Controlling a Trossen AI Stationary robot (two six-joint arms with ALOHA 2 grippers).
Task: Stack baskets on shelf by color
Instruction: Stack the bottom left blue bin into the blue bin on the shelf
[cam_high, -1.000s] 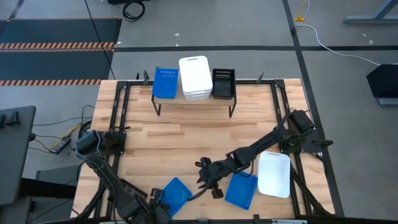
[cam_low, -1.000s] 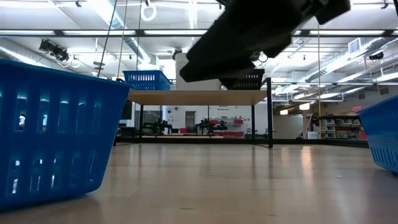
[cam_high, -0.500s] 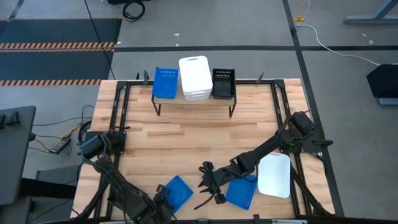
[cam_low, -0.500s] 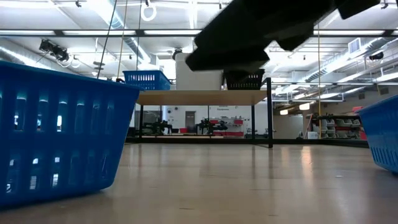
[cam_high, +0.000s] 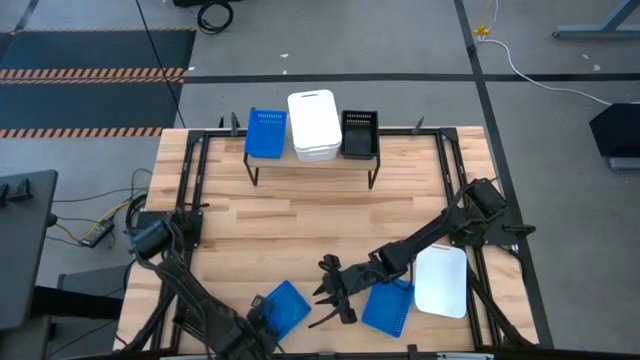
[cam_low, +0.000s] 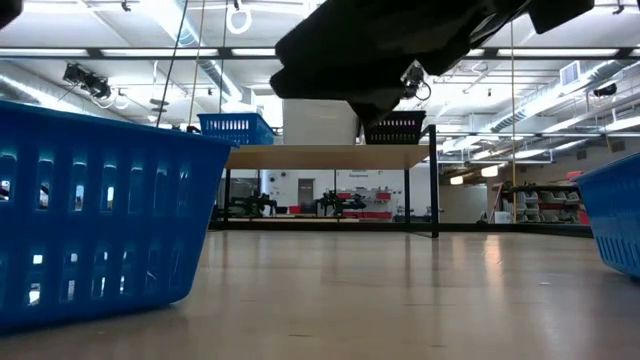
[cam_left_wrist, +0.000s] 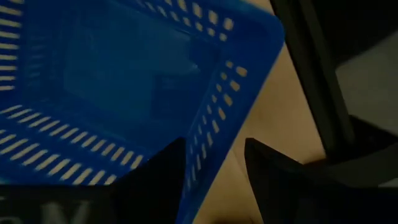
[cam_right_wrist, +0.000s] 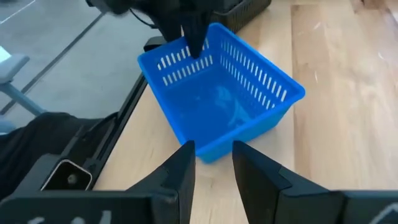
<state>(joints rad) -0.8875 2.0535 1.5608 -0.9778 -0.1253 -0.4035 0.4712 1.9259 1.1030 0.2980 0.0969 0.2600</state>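
One finger (cam_left_wrist: 163, 180) inside blue basket (cam_left_wrist: 112, 81)

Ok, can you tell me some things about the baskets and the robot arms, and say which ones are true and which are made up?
1. The shelf has a blue basket, a white basket and a black basket on top. True.
2. The left gripper has its fingers on either side of the wall of a blue basket on the table. True.
3. The right gripper is holding the white basket on the table. False: it is open and holds nothing, between the two blue baskets near the front edge.
4. A black basket lies on the table by the right arm. False: a second blue basket and a white one lie there.
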